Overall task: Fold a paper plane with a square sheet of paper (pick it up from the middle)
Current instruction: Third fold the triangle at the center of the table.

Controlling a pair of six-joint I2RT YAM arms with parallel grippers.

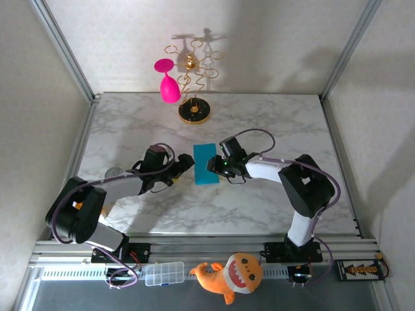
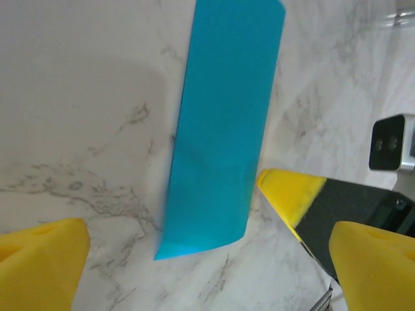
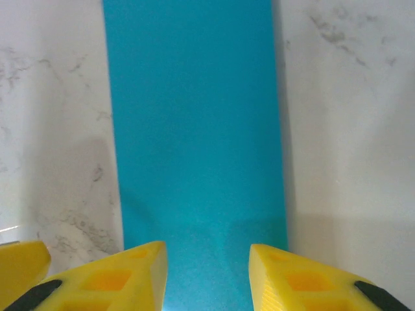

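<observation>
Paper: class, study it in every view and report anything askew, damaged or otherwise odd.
The paper is folded into a narrow strip, lying on the table. Only its near end, by the left tool, looks odd: in the left wrist view that edge bows and one corner seems to curl. No tears show.

We see a table (image 1: 279,129) with a white top and thin grey lines running through it. Pale walls (image 1: 272,45) stand close on three sides. A grey metal post (image 1: 64,48) goes up at the left back corner and another post (image 1: 349,48) at the right. A metal rail (image 1: 214,247) runs along the near edge. Bright light throws a curly shadow (image 1: 206,35) on the back wall.
</observation>
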